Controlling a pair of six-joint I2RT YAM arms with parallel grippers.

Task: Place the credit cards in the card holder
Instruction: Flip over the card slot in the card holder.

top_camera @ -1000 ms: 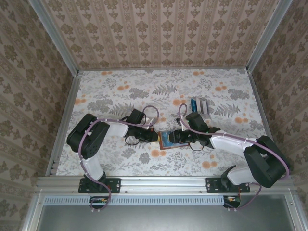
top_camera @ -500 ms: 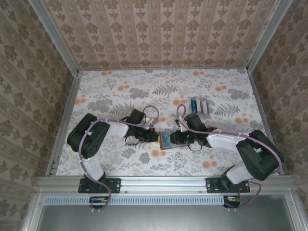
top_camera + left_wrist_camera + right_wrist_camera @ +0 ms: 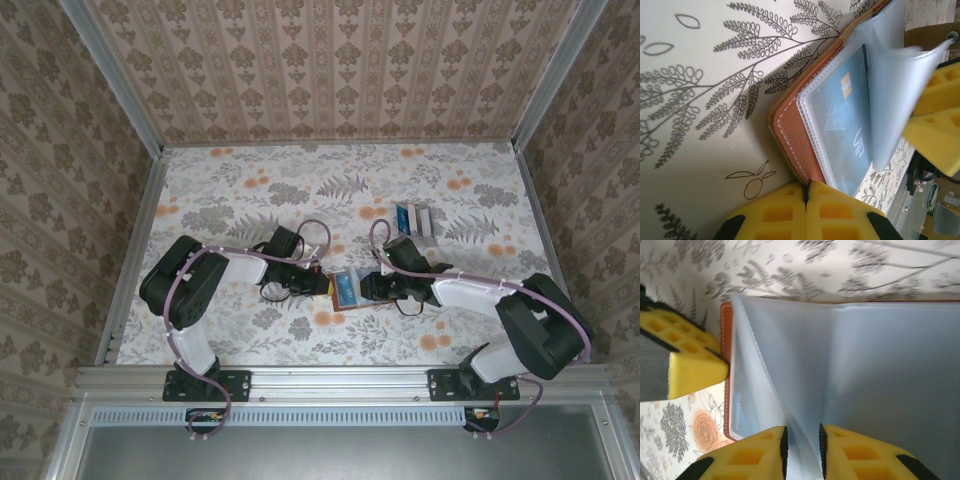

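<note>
Left gripper [image 3: 806,200]: fingers pressed shut on the holder's leather edge.
Card holder [image 3: 347,290]: open, lying between both claws.
Progress: one blue card [image 3: 847,120] pocketed; judged partly done.
Right gripper [image 3: 801,450]: nearly closed, nipping a clear sleeve [image 3: 790,365].
Credit cards [image 3: 414,218]: loose, beyond the right claw, well apart.

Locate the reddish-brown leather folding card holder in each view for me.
Top external: the reddish-brown leather card holder lies open mid-picture, between the left gripper and the right gripper.
Left wrist: its stitched leather edge runs diagonally through the middle, above the left gripper.
Right wrist: a leather strip at the left, beside the sleeves.
Shared landmark: the clear plastic sleeve pinched by the right gripper.
</note>
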